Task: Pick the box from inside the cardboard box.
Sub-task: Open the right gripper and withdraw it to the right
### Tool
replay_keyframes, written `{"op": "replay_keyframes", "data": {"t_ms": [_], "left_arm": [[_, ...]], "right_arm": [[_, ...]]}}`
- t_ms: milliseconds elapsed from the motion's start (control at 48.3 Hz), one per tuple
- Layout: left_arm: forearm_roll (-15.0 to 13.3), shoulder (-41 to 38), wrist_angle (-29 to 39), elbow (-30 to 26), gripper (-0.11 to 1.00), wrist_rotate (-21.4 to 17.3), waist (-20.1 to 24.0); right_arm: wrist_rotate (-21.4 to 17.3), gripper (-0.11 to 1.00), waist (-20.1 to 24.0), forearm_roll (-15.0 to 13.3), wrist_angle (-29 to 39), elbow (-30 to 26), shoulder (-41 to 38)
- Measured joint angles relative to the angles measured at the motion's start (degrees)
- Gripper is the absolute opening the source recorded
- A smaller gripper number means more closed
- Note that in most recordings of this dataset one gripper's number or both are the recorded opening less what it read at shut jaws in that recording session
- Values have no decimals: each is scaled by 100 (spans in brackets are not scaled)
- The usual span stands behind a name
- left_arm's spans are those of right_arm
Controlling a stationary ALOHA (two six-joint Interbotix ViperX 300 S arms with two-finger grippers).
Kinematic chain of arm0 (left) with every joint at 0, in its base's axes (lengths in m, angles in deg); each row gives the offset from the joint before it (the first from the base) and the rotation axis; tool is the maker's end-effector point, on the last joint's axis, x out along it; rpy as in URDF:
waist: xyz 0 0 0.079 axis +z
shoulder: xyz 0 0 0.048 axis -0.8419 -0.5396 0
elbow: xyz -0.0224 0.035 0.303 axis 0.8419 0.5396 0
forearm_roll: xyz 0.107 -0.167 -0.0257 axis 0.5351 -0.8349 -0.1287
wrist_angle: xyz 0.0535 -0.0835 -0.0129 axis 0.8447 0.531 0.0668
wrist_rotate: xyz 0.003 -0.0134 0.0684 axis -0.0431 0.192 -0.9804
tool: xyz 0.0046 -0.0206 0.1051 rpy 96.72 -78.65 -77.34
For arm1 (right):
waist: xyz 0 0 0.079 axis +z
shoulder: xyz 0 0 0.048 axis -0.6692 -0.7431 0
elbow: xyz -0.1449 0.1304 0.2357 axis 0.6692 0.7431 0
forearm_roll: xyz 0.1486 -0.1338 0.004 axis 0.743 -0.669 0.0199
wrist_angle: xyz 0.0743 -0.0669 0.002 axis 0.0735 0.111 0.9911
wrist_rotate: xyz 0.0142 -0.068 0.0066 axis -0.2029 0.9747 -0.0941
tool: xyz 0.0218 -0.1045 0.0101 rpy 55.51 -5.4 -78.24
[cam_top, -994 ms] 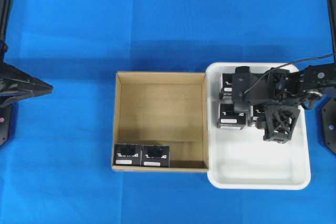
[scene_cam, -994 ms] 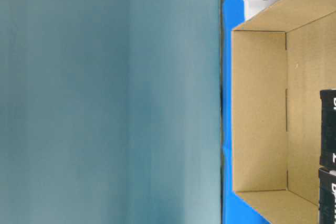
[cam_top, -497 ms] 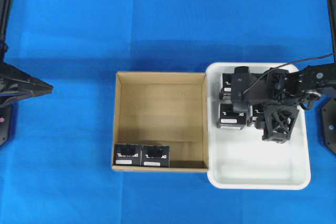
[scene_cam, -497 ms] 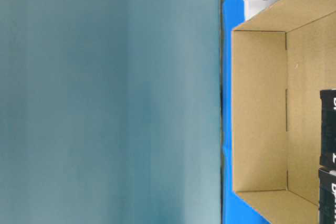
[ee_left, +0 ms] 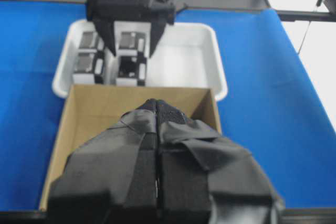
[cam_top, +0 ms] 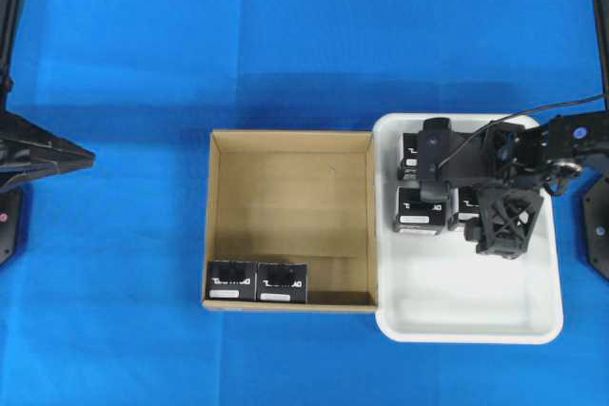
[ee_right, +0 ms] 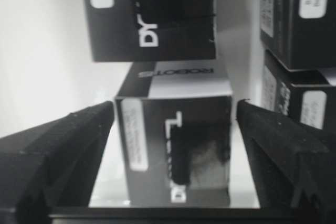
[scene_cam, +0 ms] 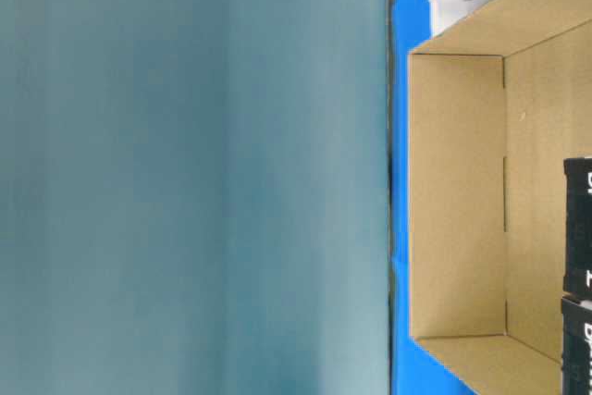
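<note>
Right gripper (ee_right: 173, 124): seen over the white tray (cam_top: 476, 320), jaws spread wide, a clear gap on each side of a black box (ee_right: 176, 145) standing between the fingers (ee_right: 58, 150); nothing is gripped.
Left gripper (ee_left: 157, 182): parked at the left edge of the table, pads pressed together, nothing between them.
Cardboard box (cam_top: 290, 221): set on the blue table (cam_top: 124, 73), its right wall touching the tray.
Boxes in the carton (cam_top: 257, 282): two are counted, side by side against the near wall, at the left corner; the rest of the floor is bare cardboard.
Boxes in the tray (cam_top: 421, 208): a cluster is seen in the far left part, partly hidden by the right arm; the exact count cannot be told.
Table-level view: the carton's inner walls and the two boxes' edges are shown.
</note>
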Motion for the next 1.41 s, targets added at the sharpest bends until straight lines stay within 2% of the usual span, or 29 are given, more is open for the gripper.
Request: {"op": "replay_keyframes", "data": {"t_ms": [166, 331, 642, 849, 1408], "left_arm": [[9, 0, 0, 0, -7, 0, 0], [0, -9, 0, 0, -7, 0, 0], [9, -9, 105, 0, -7, 18, 0], [9, -9, 176, 0, -7, 26, -9], [9, -18, 185, 0, -7, 18, -44]], "right_arm": [[-88, 93, -9, 0, 642, -343, 519], [-220, 93, -70, -9, 958, -483, 1116], [-308, 93, -132, 0, 888, -369, 2426], [-325, 93, -141, 0, 510, -123, 3129], [-325, 93, -141, -9, 149, -88, 3322]]}}
